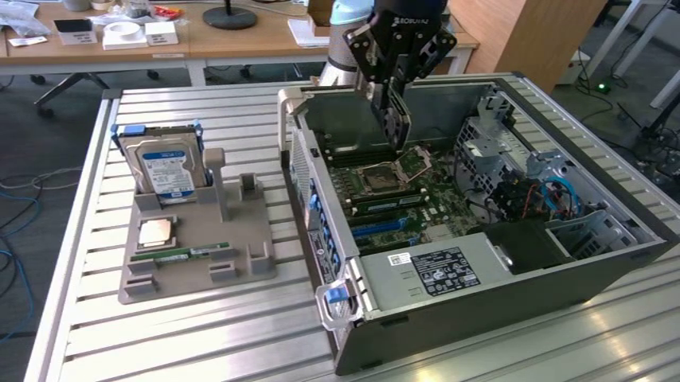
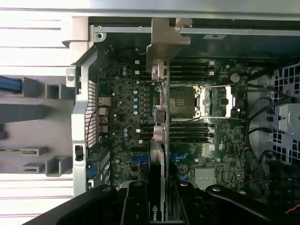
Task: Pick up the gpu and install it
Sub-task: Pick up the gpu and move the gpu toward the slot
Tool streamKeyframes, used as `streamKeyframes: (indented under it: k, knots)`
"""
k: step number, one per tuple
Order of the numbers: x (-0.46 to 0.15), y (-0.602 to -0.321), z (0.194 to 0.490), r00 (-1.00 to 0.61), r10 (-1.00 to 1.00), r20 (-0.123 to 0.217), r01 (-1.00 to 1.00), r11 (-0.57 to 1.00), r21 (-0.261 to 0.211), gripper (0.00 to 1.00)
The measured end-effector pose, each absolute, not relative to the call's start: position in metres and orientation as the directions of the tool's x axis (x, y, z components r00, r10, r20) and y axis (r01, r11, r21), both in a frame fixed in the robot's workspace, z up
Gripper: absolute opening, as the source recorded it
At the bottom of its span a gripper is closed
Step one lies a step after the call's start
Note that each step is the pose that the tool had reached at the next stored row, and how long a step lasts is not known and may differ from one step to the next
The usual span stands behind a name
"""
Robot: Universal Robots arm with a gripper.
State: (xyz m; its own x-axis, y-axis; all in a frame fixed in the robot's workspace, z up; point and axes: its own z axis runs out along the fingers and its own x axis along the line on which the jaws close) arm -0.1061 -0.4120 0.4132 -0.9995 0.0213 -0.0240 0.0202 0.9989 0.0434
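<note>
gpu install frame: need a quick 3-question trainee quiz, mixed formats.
1. Fill in: the fingers hold the gpu over the open ____.
2. What stands upright in the grey holder? A) hard drive B) RAM stick C) CPU
3. True or false: the gpu lies on the grey holder.
Key: 1 computer case; 2 A; 3 false.
</note>
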Motion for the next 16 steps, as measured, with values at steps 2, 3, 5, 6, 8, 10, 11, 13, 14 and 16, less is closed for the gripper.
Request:
streamKeyframes:
  k: [2, 3, 5, 6, 8, 10, 11, 13, 14, 16]
  knots:
    - [-0.102, -0.412, 0.413, -0.999, 0.021, -0.024, 0.02, 0.999, 0.043, 0.26]
    - [-0.1, -0.412, 0.413, -0.999, 0.021, -0.024, 0.02, 0.999, 0.043, 0.26]
    - [-0.096, -0.412, 0.413, -0.999, 0.021, -0.024, 0.02, 0.999, 0.043, 0.26]
    - [-0.094, -0.412, 0.413, -0.999, 0.021, -0.024, 0.02, 0.999, 0.043, 0.26]
    - [-0.091, -0.412, 0.413, -0.999, 0.021, -0.024, 0.02, 0.999, 0.043, 0.26]
    - [-0.091, -0.412, 0.413, -0.999, 0.021, -0.024, 0.02, 0.999, 0.043, 0.26]
    - [-0.091, -0.412, 0.413, -0.999, 0.021, -0.024, 0.02, 0.999, 0.043, 0.26]
    - [-0.09, -0.412, 0.413, -0.999, 0.021, -0.024, 0.02, 0.999, 0.043, 0.26]
    - [-0.09, -0.412, 0.413, -0.999, 0.021, -0.024, 0.02, 0.999, 0.043, 0.26]
    - [-0.088, -0.412, 0.413, -0.999, 0.021, -0.024, 0.02, 0.999, 0.043, 0.26]
